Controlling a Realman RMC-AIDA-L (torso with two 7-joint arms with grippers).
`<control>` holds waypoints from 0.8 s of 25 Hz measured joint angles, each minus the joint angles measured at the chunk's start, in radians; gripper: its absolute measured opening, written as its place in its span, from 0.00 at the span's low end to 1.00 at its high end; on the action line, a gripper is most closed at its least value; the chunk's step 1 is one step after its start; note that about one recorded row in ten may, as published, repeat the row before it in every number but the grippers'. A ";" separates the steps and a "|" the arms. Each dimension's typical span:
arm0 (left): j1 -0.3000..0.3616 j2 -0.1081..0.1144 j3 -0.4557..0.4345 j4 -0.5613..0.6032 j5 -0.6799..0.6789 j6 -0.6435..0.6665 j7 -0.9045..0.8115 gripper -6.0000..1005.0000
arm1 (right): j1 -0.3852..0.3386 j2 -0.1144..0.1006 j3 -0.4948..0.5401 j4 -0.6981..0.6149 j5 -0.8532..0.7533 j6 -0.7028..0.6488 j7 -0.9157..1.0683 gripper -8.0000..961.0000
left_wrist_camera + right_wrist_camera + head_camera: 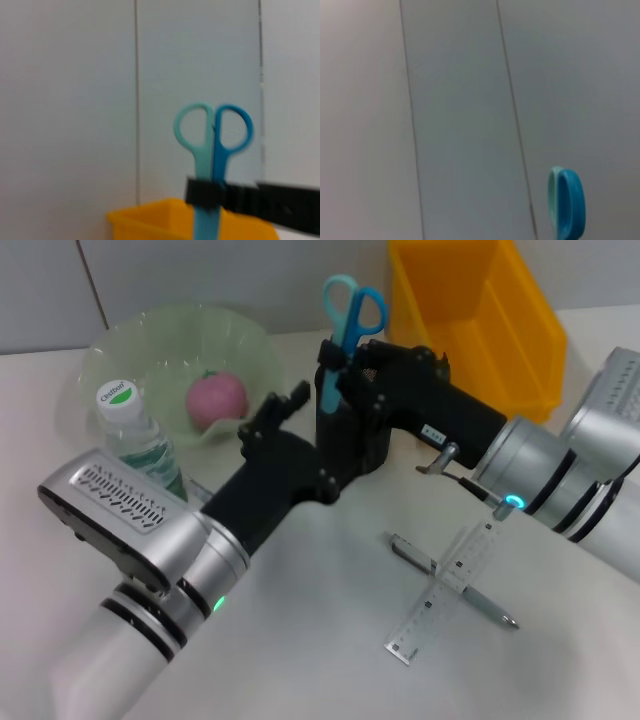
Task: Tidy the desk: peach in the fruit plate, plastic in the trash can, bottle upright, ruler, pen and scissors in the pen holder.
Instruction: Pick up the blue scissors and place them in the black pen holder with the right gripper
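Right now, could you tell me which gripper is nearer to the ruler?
Left. The right gripper is at the scissors, up and behind the ruler; the left gripper sits a little nearer, toward the fruit plate.

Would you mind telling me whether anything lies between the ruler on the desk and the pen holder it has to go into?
No: the desk is open between the clear plastic ruler and the black pen holder. The ruler also lies across the grey pen.
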 joint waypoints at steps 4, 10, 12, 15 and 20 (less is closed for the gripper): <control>0.067 0.029 -0.075 0.009 0.235 -0.020 -0.250 0.79 | -0.022 -0.005 0.016 -0.058 0.000 -0.009 0.033 0.12; 0.162 0.082 -0.213 0.046 0.583 0.005 -0.542 0.80 | -0.050 -0.005 0.018 -0.155 0.000 -0.017 0.083 0.12; 0.197 0.098 -0.281 0.049 0.744 0.043 -0.650 0.80 | -0.051 -0.005 0.018 -0.164 0.000 -0.015 0.085 0.12; 0.221 0.118 -0.371 0.039 0.941 0.093 -0.787 0.80 | -0.046 -0.005 0.018 -0.180 0.000 -0.003 0.087 0.12; 0.225 0.125 -0.492 -0.020 1.156 0.196 -0.926 0.80 | -0.028 -0.003 0.018 -0.182 0.000 0.043 0.056 0.13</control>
